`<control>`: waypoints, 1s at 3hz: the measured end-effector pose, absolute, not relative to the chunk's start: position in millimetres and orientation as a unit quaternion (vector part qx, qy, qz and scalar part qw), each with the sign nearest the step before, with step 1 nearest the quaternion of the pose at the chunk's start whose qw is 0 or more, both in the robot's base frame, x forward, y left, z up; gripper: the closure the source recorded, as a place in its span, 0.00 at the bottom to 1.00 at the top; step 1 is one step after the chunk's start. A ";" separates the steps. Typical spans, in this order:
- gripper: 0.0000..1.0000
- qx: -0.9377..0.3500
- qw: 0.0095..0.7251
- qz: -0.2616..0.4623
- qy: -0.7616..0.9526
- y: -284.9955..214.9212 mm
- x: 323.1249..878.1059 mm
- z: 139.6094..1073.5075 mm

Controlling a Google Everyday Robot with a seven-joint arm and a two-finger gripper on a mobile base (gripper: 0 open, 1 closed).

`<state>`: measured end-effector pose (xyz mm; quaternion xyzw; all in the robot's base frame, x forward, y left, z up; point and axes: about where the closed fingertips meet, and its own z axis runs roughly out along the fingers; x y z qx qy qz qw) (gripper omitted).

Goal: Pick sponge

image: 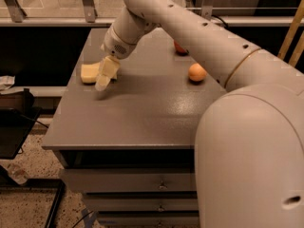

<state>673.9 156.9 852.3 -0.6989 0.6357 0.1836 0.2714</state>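
**Camera view.** We place the task at the approach step. The pincer (pixel 103 81) hangs low at the right end of the sponge (pixel 88 73) and overlaps that end from where we look. We cannot tell whether it touches the sponge, but it is still open. The sponge lies flat on the table (pixel 142 113), not lifted (so we record no confirmed grasp).

In our judgement the next move calls for the pincer to straddle the sponge across its pinched-in sides, close gently, since the block looks soft and will compress, and then rise straight up.

**Surface.** The table is grey and matte. An orange fruit (pixel 196 72) sits well apart to the right of the sponge. A red apple (pixel 179 48) lies behind it and slightly to its left, mostly hidden by the arm (pixel 199 37). Neither stands in the way of a lift. Drawers (pixel 161 184) sit beneath the tabletop.

**Room.** A metal railing (pixel 88 4) runs behind the sponge, and speckled floor (pixel 28 208) shows below and to its left.
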 end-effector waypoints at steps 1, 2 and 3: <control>0.18 -0.699 0.266 0.196 0.634 163.3 672.6 844.8; 0.43 -0.696 0.266 0.208 0.633 165.6 671.5 841.1; 0.64 -0.689 0.272 0.221 0.634 162.9 670.7 842.0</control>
